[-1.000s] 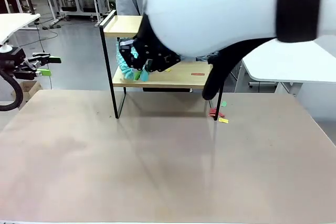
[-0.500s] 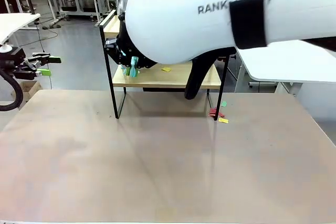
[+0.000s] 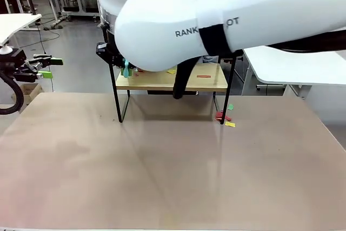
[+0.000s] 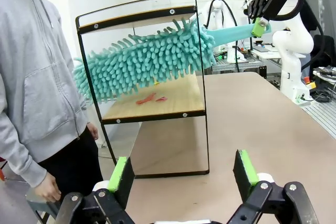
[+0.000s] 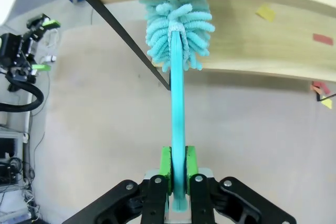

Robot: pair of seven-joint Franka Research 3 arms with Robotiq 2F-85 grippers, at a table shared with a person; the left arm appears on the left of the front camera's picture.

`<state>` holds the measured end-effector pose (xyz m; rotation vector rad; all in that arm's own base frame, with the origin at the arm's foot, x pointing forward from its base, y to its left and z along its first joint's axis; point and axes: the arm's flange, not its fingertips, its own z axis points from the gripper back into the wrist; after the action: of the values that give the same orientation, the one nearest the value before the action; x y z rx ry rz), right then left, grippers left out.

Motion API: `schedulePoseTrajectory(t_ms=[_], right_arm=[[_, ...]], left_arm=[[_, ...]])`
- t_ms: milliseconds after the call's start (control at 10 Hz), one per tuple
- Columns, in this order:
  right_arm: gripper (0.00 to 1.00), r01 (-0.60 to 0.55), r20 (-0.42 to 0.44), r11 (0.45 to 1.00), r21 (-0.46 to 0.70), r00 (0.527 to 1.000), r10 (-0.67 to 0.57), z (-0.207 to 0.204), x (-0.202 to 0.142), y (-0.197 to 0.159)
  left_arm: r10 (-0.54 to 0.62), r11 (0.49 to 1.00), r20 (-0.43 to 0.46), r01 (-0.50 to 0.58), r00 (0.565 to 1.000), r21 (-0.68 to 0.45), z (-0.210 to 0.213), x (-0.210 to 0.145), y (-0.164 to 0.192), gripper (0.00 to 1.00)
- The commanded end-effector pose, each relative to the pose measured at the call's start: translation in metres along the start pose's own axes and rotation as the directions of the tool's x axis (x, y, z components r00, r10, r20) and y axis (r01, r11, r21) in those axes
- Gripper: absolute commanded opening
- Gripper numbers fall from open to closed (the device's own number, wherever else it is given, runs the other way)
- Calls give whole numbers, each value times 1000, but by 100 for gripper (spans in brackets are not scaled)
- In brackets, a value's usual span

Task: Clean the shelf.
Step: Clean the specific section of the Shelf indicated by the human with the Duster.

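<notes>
The shelf point(image 3: 201, 81) stands at the table's far edge, its lower wooden board point(image 5: 252, 40) carrying a yellow scrap point(image 5: 265, 12) and a red scrap point(image 5: 322, 38). My right gripper point(image 5: 178, 167) is shut on the handle of a teal fluffy duster point(image 5: 177, 30). The duster head point(image 4: 147, 61) lies between the two boards at the shelf's point(image 4: 157, 109) left end, above red scraps point(image 4: 149, 98). The big white right arm hides the top board in the front view, where a bit of duster point(image 3: 126, 69) shows. My left gripper point(image 4: 182, 174) stands open, off the table's left side point(image 3: 46, 66).
A person in a grey hoodie point(image 4: 37, 77) stands beside the shelf at its far side. Red, yellow and green paper scraps point(image 3: 224, 117) lie on the table by the shelf's right leg. The near table surface point(image 3: 173, 166) is bare.
My right arm has swept the duster leftward along the lower board, a little further towards its left end. The left arm has stayed still.
</notes>
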<state>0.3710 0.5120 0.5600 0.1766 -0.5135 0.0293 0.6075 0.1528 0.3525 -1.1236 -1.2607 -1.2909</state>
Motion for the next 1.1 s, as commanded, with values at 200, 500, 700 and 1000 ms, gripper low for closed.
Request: schedulePoseTrajectory(t_ms=[200,500,700,1000], right_arm=[[14,26,-13,999,-20,1000,-26,-26,13,25],[14,-1,-86,998,-67,996,-4,-51,9,23],[14,4,-136,997,-76,991,-14,-58,7,18],[14,4,-89,998,-62,996,-9,-61,3,18]], left_arm=[[-5,1000,3,5,1000,0,0,4,-1,100],[-5,1000,3,5,1000,0,0,4,-1,100],[-5,1000,3,5,1000,0,0,4,-1,100],[-5,1000,3,5,1000,0,0,4,-1,100]])
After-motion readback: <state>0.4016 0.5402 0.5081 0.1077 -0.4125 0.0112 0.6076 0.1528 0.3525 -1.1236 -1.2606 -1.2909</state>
